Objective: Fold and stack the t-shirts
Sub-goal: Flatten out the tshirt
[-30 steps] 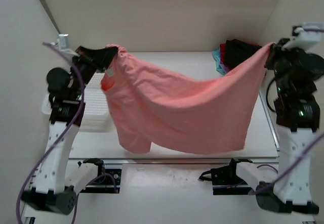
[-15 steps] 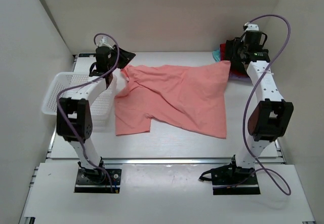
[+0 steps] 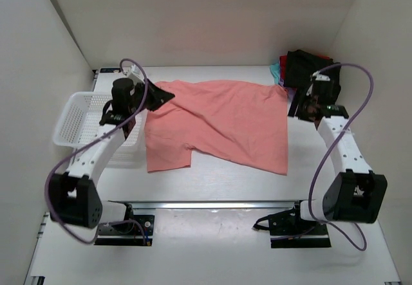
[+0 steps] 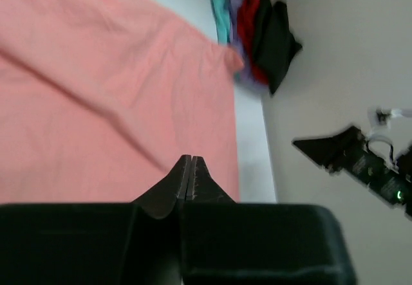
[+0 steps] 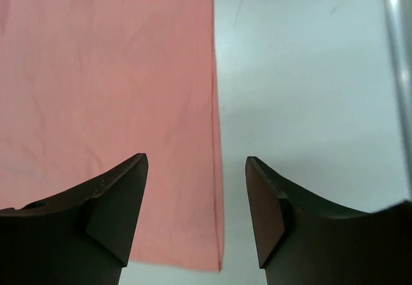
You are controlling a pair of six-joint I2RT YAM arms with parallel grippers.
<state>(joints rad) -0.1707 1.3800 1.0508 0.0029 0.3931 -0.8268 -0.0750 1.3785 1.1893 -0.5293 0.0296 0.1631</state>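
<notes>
The large salmon-pink t-shirt [image 3: 219, 121] lies spread on the table with a fold running across it; the left wrist view shows it as the pink t-shirt [image 4: 96, 85] under the jaws. My left gripper [image 3: 168, 96] hovers at its upper left edge, shut with nothing between the fingers [image 4: 191, 161]. Over the shirt's right hem my right gripper [image 3: 293, 109] stands open, straddling the hem of the pink t-shirt [image 5: 103, 73] without touching it; its jaws [image 5: 195, 164] are empty. Folded black, red, purple and teal t-shirts [image 3: 297, 68] sit stacked at the back right, and this stack [image 4: 254, 37] also shows in the left wrist view.
A white mesh basket [image 3: 77, 105] stands at the left, beside my left arm. Walls close in the table on the left, back and right. Bare table [image 5: 309, 73] lies right of the shirt's hem.
One second ago both grippers held the pink shirt up in the air. It now lies on the table; both have let go and drawn back, the left shutting again, the right opening.
</notes>
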